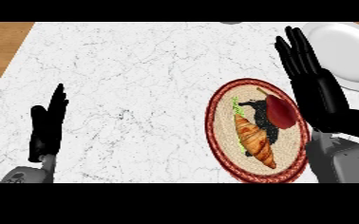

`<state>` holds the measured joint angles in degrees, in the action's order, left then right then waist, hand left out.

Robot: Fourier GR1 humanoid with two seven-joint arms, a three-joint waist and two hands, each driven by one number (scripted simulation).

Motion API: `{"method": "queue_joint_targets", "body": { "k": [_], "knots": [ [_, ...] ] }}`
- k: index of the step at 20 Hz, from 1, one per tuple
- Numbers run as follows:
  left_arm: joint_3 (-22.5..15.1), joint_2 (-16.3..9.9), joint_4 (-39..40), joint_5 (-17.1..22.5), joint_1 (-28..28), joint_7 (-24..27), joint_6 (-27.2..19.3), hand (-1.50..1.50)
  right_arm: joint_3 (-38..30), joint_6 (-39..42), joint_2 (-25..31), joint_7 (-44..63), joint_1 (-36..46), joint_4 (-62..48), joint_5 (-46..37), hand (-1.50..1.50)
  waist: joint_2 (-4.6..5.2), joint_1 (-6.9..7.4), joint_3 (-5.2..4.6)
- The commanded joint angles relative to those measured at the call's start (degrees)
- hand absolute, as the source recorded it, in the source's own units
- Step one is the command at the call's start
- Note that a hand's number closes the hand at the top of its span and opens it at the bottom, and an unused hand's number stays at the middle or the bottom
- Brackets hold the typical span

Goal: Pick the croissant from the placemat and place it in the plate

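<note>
The golden-brown croissant lies on the round red-rimmed woven placemat; right hand hovers alongside, fingers straight; left hand rests with straight fingers.

- No writing, label, brand, number or sign can be read anywhere on show from here.
- The round placemat, at about four o'clock on the counter, carries a woven pattern, a black figure, green marks and a red border, no lettering.
- The white plate, at about two o'clock, is plain.
</note>
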<state>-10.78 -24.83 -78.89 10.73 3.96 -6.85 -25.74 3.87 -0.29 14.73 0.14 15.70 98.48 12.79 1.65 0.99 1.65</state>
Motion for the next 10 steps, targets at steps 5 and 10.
{"method": "queue_joint_targets", "body": {
  "k": [5,10],
  "knots": [
    [-5.03,6.32,0.05,3.91,-0.95,-2.37,5.79,0.00,4.35,13.74,12.19,3.92,15.27,-0.12,-3.96,1.50,-1.37,0.67,-1.89],
    [-6.92,8.98,-0.47,7.43,-2.11,-0.32,11.80,0.00,3.27,3.78,16.28,-6.78,13.95,-7.37,-24.36,-1.50,-1.00,0.21,-1.66]
  ]
}}
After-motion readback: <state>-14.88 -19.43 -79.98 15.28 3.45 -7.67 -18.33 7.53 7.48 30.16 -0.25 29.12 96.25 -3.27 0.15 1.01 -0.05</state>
